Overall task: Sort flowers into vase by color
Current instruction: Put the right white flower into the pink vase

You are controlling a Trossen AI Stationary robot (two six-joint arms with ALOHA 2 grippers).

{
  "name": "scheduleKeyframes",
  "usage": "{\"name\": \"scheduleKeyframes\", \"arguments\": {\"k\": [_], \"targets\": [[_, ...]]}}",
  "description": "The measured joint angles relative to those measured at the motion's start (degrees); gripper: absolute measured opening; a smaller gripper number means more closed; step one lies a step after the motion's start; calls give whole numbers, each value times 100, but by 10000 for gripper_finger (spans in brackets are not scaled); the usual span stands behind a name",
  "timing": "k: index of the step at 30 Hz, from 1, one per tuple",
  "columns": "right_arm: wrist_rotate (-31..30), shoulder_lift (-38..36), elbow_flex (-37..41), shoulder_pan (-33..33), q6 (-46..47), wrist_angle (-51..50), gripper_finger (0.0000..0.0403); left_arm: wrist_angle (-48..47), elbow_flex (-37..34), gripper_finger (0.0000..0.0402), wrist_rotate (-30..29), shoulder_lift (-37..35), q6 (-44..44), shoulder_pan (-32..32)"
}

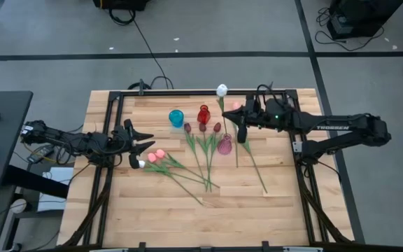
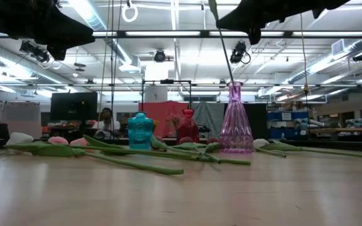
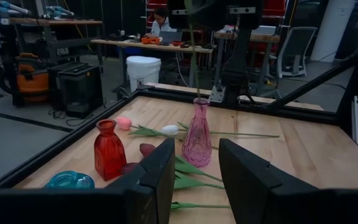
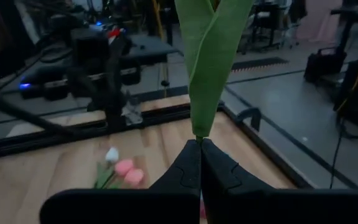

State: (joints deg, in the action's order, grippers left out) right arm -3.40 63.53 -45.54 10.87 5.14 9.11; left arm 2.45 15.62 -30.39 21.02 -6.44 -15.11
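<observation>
Your right gripper (image 4: 199,163) is clenched on a green flower stem, whose leaf (image 4: 211,56) rises straight out from between the closed fingers; only the right wrist view shows that pinch. Beyond those fingers you see pink and white flower heads (image 4: 122,167) lying on the table. From above, the right gripper (image 1: 242,131) hangs just beside the pink vase (image 1: 224,145), with the white head (image 1: 222,90) of the held flower farther back toward the table's rear edge. The low view and the left wrist view show the stem (image 2: 222,41) running down into the neck of the pink vase (image 2: 235,119).

Your left gripper (image 3: 194,171) waits with its fingers released and apart, nothing between them. Ahead of its jaws lie green leaves, then the red vase (image 3: 109,150), the blue vase (image 3: 71,181) and the pink vase (image 3: 197,133). From above, two pink flowers (image 1: 156,157) and a white one lie just beside the left gripper (image 1: 136,145), and dark red flowers (image 1: 202,129) lie between the two grippers.
</observation>
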Motion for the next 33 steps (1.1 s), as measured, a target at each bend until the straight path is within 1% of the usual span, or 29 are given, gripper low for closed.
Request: {"name": "scheduleKeyframes", "arguments": {"k": [5, 7, 9, 12, 16, 18, 20, 22, 24, 26, 28, 30, 33], "targets": [[-124, -52, 0, -234, 197, -489, 7, -27, 0, 131, 0, 0, -2, 0], [-161, -18, 0, -310, 216, -609, 16, -13, 0, 131, 0, 0, 6, 0], [-173, -9, 2, -389, 224, -691, 37, -1, 0, 131, -2, 0, 18, 2], [-275, -70, 0, -462, 305, -933, 84, 31, 0, 131, -2, 0, 31, 2], [-464, -249, 0, -426, 801, -2069, 145, -12, -2, 131, -4, 0, 24, 2], [-457, -337, 0, -399, 1128, -2592, 165, -38, -2, 131, -4, -2, 22, 2], [-448, -407, 0, -399, 1390, -3000, 177, -54, -4, 131, -4, -2, 20, 2], [-416, -414, 0, -431, 1551, -3227, 183, -56, -4, 131, -4, -2, 20, 2], [-246, -413, 0, -456, 1778, -3507, 184, -56, -4, 131, -4, -2, 19, 2], [-72, -389, 0, -494, 2151, -3895, 183, -56, -4, 131, -4, -7, -10, 2], [-41, -299, 0, -567, 2656, -4442, 179, -62, -4, 131, -4, -7, -94, 2], [-126, -63, 0, -701, 3255, -4904, 174, -65, -4, 131, -4, -7, -131, 4], [-149, 513, 0, -939, 3912, -5463, 167, -64, -4, 131, -38, -7, -132, 4]]}}
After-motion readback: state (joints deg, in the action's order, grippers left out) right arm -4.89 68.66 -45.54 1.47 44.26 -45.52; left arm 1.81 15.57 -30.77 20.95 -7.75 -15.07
